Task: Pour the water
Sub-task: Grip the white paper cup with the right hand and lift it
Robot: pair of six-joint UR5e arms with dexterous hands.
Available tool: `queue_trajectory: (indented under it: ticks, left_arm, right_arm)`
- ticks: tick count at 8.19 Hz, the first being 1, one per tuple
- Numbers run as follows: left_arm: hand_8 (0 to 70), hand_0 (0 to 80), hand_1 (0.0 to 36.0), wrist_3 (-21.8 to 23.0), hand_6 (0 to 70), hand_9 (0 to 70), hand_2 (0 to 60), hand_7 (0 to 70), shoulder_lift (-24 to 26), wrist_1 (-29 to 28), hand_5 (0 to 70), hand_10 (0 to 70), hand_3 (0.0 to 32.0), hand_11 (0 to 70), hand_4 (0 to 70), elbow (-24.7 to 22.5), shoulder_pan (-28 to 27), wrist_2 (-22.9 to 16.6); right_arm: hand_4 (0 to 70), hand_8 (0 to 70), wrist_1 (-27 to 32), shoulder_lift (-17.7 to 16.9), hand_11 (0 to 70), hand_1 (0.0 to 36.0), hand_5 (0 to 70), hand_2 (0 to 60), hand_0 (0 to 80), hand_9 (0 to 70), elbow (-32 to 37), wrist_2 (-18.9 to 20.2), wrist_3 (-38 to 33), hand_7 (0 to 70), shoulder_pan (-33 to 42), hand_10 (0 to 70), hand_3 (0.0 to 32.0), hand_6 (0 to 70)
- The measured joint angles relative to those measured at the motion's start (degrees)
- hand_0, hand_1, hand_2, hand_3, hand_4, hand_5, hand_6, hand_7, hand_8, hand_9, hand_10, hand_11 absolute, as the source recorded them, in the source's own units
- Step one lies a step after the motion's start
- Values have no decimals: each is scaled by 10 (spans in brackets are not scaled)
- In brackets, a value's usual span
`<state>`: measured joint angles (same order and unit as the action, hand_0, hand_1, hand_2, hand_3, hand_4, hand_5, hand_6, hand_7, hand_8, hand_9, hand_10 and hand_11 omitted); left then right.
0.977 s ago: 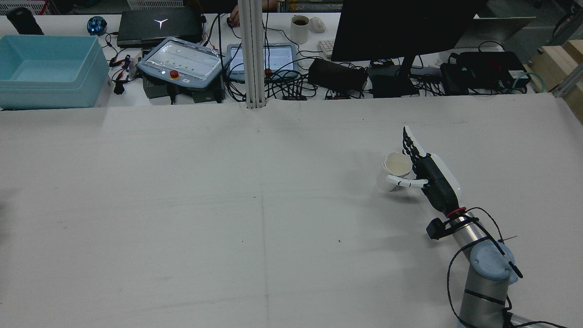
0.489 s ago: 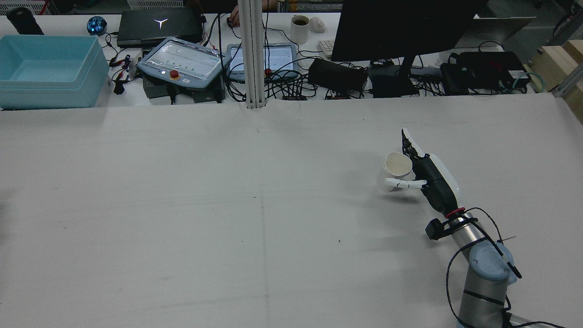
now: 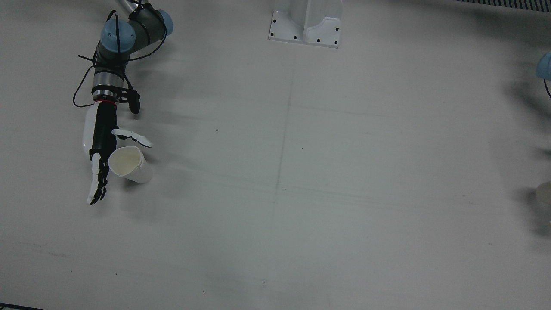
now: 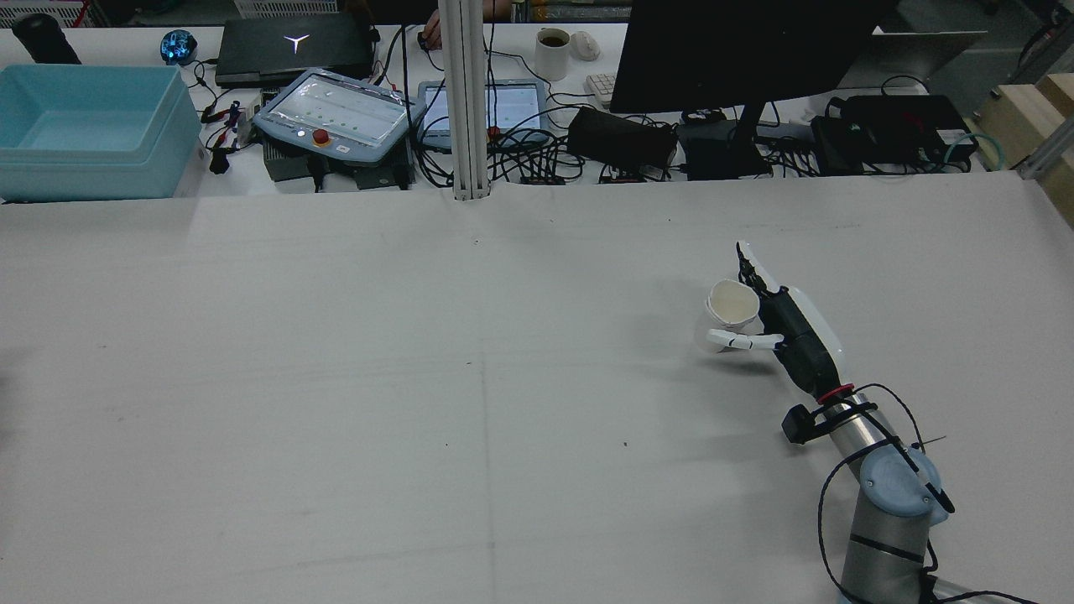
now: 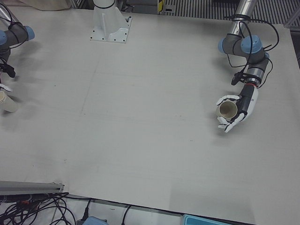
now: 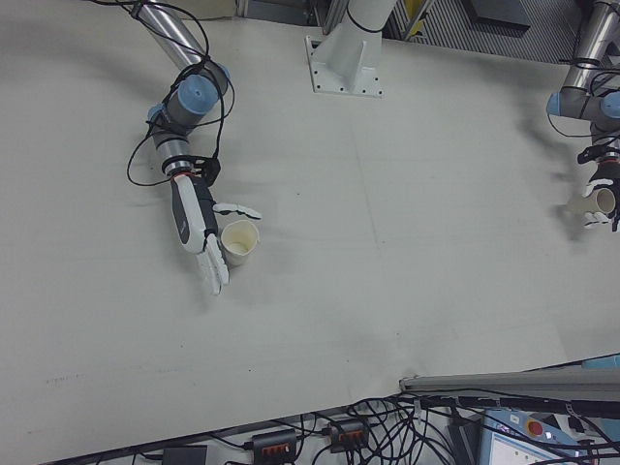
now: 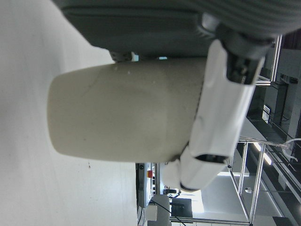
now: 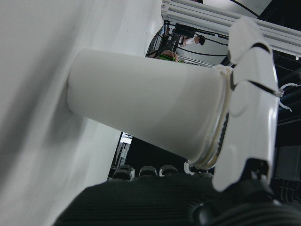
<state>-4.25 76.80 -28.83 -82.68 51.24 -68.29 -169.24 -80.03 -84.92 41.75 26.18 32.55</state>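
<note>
**Two cups, one at each robot hand**

Right robot hand [image 3: 101, 146]: fingers spread, palm beside a smooth white tapered paper cup [image 3: 129, 164] on the matte grey worktop [image 3: 301, 193]; grasp not complete.

Left robot hand [image 5: 238, 110]: fingers curled around a beige cup [image 5: 227, 110], visible in the front views and its own hand view; rear view omits it.

— How is the light over the table [image 3: 301, 193]?

— Even and rather dim, from overhead; soft shadows lie beside the right arm [image 3: 112, 47] and its white cup [image 3: 129, 165] (the front view looks greyish and slightly murky).

— Any blur or glare?

— In the left hand view the tan cup [image 7: 127, 115] is soft, too close to focus. Bright window glare burns behind it, past the rim.
</note>
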Motion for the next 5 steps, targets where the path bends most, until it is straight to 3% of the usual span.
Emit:
queue_trajectory:
  ticks: [3,4,5]
  left_arm:
    - [348,800,360,-1,310,493,415,524,1,0,24,162,0,287,260,1,0,0]
    - [348,800,360,-1,310,493,416,524,1,0,24,163,0,288,261,2,-1,-1]
    - [348,800,360,-2,310,493,413,523,1,1,24,163,0,288,261,3,-1,0]
  right_arm:
    - [80,11,1,16,65,230,37,180,534,17,17,0,2,45,-3,28,0,37]
    - [131,28,0,18,71,224,43,198,530,34,18,0,2,78,-3,34,0,67]
    - [166,49,0,19,68,212,63,206,524,59,18,0,3,155,-3,33,0,126]
